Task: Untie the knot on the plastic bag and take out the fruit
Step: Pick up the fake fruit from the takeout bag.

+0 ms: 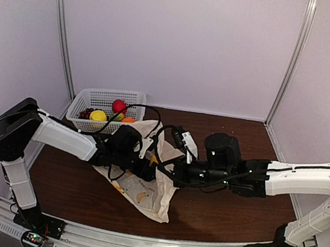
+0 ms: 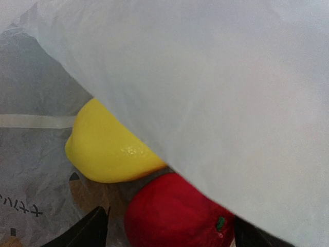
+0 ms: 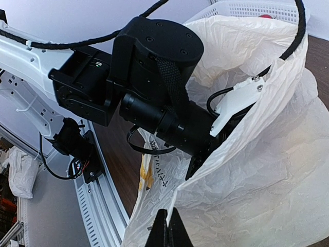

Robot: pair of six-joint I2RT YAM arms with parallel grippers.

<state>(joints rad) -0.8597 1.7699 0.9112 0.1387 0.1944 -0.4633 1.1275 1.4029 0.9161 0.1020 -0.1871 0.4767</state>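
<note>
Running across the bag (image 1: pixel 144 188) are small yellow banana prints (image 1: pixel 140 197) and a line of dark lettering (image 2: pixel 20 208). From the left wrist view it looks like Japanese characters seen through the film, and I cannot read it with any certainty. The bag lies crumpled on the dark brown surface (image 1: pixel 232 211) between the two arms, its mouth gaping toward the left arm, whose wrist reaches inside. Within the bag a yellow fruit (image 2: pixel 110 149) lies against a red fruit (image 2: pixel 175 216) that has a tiny green mark on its skin, and a fold of pale film drapes over both. The left gripper (image 2: pixel 169 239) stands wide apart, with its dark fingers (image 2: pixel 85 234) on either side of the red fruit. I cannot tell whether they touch it. Behind the bag, just beside it at the back left, sits a white perforated basket (image 1: pixel 95 97) holding a red ball (image 1: pixel 118 106), a yellow ball (image 1: pixel 98 115), an orange piece (image 1: pixel 128 120) and a dark cluster (image 1: pixel 85 113) like grapes. The right gripper (image 3: pixel 167 231) has its fingers pressed together on the bag's rim, pinching the thin film at the near edge of the opening.
</note>
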